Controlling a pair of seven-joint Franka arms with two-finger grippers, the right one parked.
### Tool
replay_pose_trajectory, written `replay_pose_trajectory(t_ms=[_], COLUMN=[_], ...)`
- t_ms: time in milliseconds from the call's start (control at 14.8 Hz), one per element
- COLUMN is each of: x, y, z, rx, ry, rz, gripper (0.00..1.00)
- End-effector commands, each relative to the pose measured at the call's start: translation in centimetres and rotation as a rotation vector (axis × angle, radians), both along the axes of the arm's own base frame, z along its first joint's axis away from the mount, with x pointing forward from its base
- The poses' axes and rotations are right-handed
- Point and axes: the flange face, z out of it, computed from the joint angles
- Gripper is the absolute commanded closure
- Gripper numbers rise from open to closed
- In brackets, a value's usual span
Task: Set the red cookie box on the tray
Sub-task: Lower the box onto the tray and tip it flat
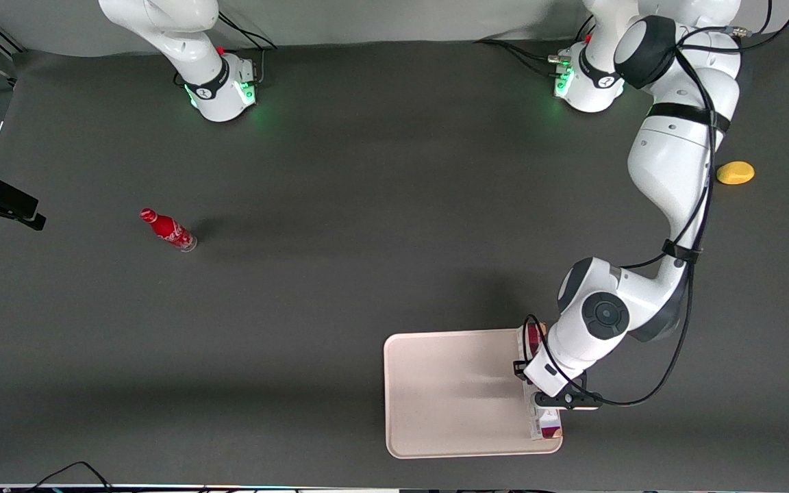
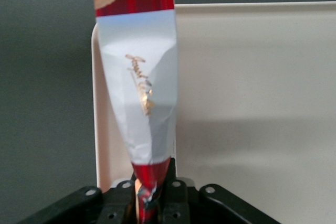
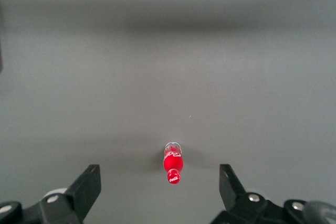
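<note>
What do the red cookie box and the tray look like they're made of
The red cookie box, pinched in the left hand over the tray's edge, looks like thin glossy cardboard: its white panel creases and caves in toward the grip. The tray looks like matte moulded plastic, cream-pink, with a smooth rounded rim, though that's less certain.

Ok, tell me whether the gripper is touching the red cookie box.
Touching: the left wrist view shows the gripper pinching the red cookie box, its carton crumpled between the jaws.
</note>
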Motion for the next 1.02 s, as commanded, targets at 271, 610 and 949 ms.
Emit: replay_pose_trajectory(t_ms=[271,610,949], x=[0.5,0.7,1.0], y=[-0.4,0.3,0.9], z=[-0.6,-0.7,2.9], rx=[0.012,0.024,0.032], ry=[-0.034,-0.037,-0.051], rz=[-0.022,-0.037,-0.021], gripper=[0.01,0.0,0.0])
